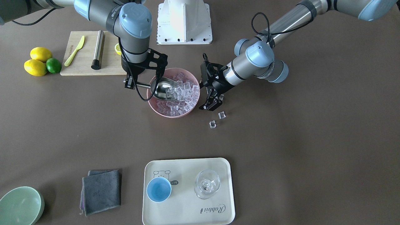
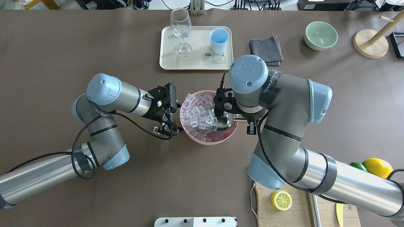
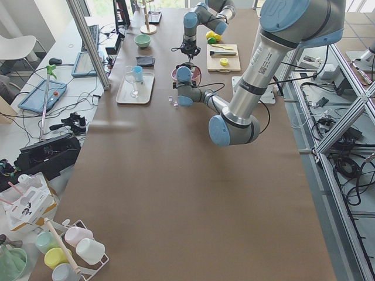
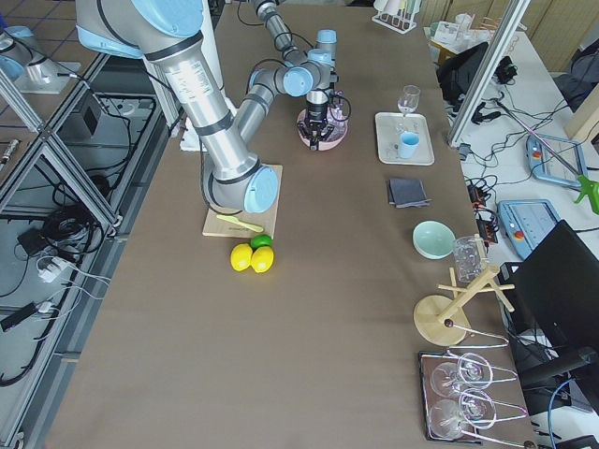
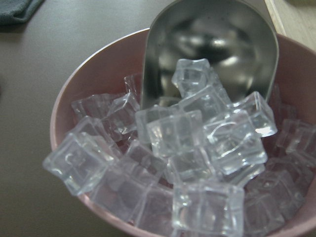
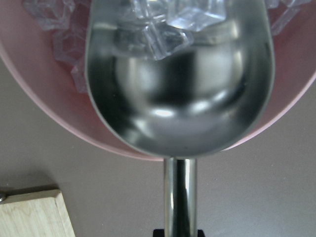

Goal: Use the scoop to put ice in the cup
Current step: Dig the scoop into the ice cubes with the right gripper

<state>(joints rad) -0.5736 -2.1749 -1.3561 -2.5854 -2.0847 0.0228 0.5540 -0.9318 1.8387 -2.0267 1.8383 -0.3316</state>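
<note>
The silver scoop [image 1: 161, 89] lies in a pink bowl [image 1: 155, 108] full of ice [image 1: 184, 93], its mouth pushed into the cubes. My right gripper [image 1: 133, 83] is shut on the scoop's handle at the bowl's rim. The right wrist view shows the scoop [image 6: 180, 98] with a few cubes at its mouth. My left gripper [image 1: 208, 107] hangs beside the bowl's other rim with its jaws apart, holding nothing. The left wrist view looks onto the ice [image 5: 197, 143] and the scoop [image 5: 212, 44]. The light-blue cup [image 1: 158, 189] stands on a cream tray [image 1: 187, 212], far from both grippers.
Two loose ice cubes [image 1: 217, 120] lie on the table by my left gripper. A stemmed glass [image 1: 207, 183] shares the tray. A grey cloth [image 1: 101, 190] and a green bowl [image 1: 20, 204] lie near it. A cutting board [image 1: 84, 64] with a steel cylinder [image 1: 97, 50], lemons and a lime are by my right arm.
</note>
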